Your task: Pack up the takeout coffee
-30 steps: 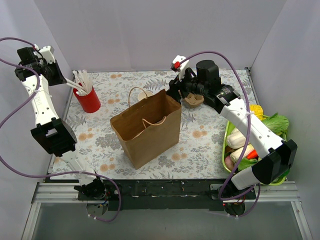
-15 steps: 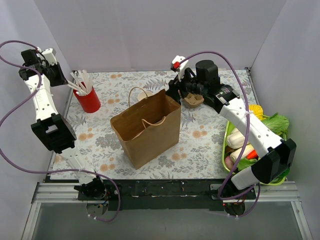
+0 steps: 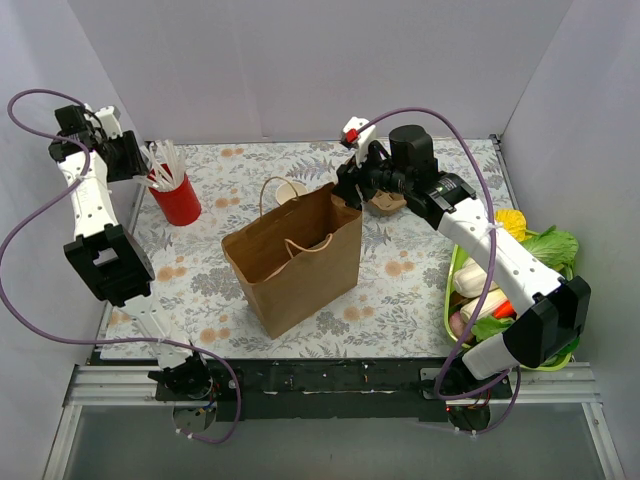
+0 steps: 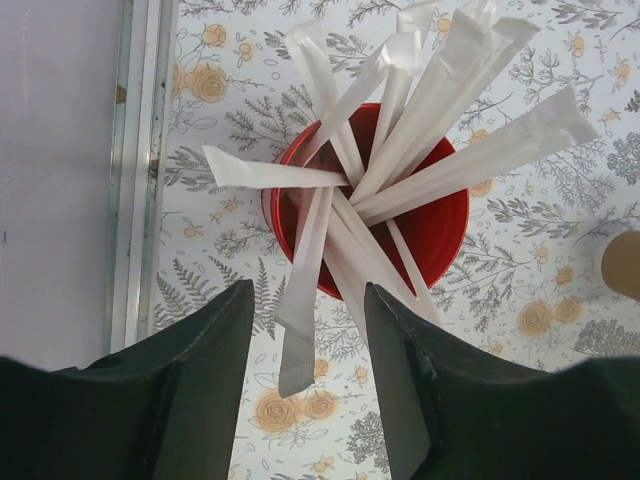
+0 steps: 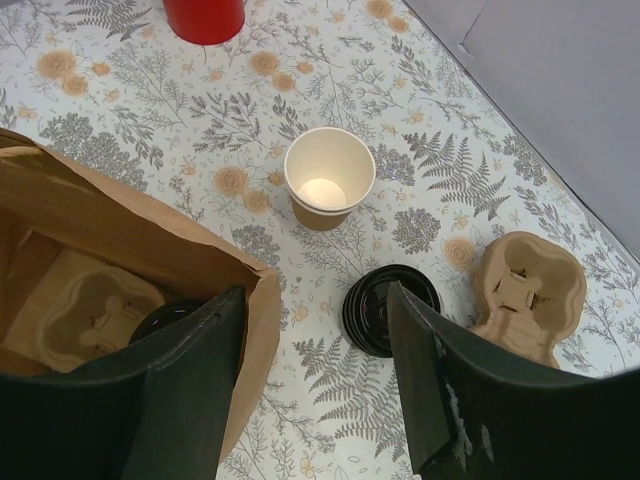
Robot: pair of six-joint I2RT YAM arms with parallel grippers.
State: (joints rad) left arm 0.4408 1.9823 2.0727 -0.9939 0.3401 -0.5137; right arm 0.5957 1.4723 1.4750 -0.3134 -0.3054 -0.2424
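Observation:
The takeout coffee cup [image 5: 329, 178] stands open and lidless on the flowered table, tan outside and cream-white inside; it also shows behind the bag in the top view [image 3: 291, 190]. A stack of round black lids [image 5: 390, 308] lies just in front of it. My right gripper [image 5: 315, 390] is open and empty above the bag's far edge and the lids; it shows in the top view [image 3: 348, 188]. My left gripper [image 4: 305, 390] is open and empty above the red cup of white sticks [image 4: 370, 215], at the far left in the top view [image 3: 135, 158].
A brown paper bag [image 3: 290, 260] stands open mid-table; inside it lie a pulp carrier [image 5: 95, 310] and a black lid [image 5: 165, 315]. A second pulp carrier [image 5: 528, 296] sits right of the lids. A green tray [image 3: 452, 300] of food is at the right edge.
My left gripper has moved lower over the red cup. My right gripper has barely moved. The cup and lids have not moved.

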